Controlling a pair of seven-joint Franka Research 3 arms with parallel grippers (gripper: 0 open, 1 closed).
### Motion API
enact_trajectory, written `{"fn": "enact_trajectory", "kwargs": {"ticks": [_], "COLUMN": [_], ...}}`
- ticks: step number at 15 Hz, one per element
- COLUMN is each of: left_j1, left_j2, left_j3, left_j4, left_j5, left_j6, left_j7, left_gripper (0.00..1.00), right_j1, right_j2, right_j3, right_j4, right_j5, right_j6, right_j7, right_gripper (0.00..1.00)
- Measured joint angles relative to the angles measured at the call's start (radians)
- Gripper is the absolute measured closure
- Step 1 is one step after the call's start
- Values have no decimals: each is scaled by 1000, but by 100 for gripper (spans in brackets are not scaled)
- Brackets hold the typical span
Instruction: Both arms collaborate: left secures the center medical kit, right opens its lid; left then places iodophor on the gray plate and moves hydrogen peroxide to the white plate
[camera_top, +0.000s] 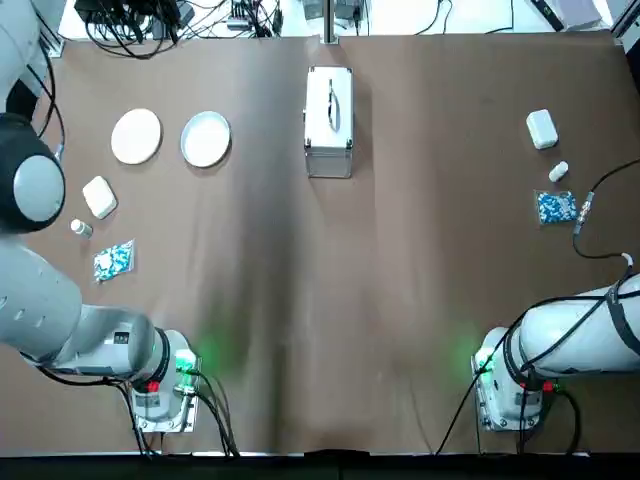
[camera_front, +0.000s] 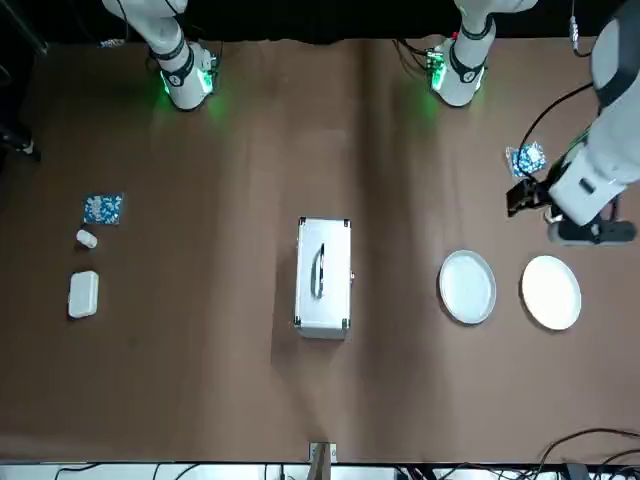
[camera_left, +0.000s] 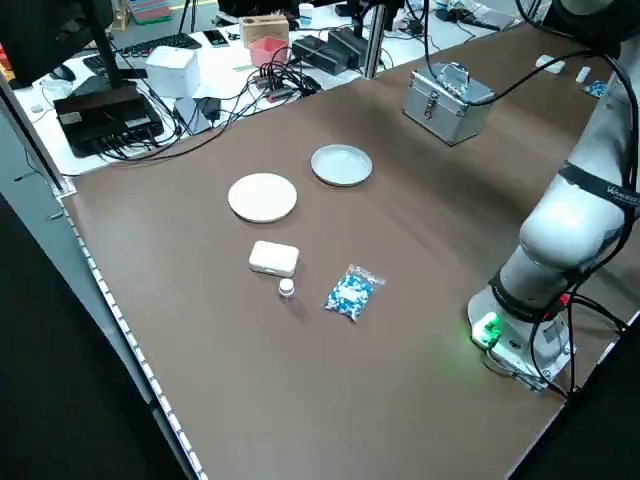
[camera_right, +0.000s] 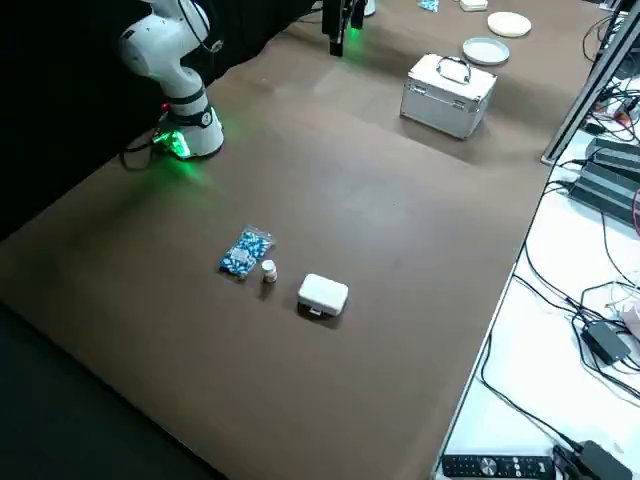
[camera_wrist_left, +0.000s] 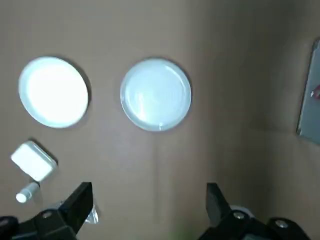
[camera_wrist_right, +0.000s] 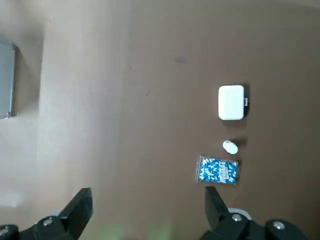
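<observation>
Two white boxes lie on the table, one left, one right. Beside each box are a small white bottle and a blue-and-white packet.

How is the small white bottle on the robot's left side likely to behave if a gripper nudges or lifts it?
The bottle stands upright on a narrow base, so a side nudge could well tip it. Its round body would then probably roll on the flat bare table. It looks rigid and small beside the white box, so likely light to lift.
</observation>
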Motion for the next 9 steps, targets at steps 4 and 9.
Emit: {"fn": "enact_trajectory", "kwargs": {"ticks": [4, 9], "left_j1": [-4, -3], "left_j2": [61, 126], "left_j3": [-3, -2], "left_j4": [-21, -57], "left_j5": [-62, -113], "left_j6": [-55, -72], "left_j7": [-18, -109], "left_gripper": [0, 0], "right_j1": [21, 33], "right_j2": [0, 0], "right_j3": [2, 2], "right_j4": [-1, -1], "right_j5": [0, 0], "right_j6": [4, 13], "right_j7": [17, 22], "right_gripper": [1, 1]}}
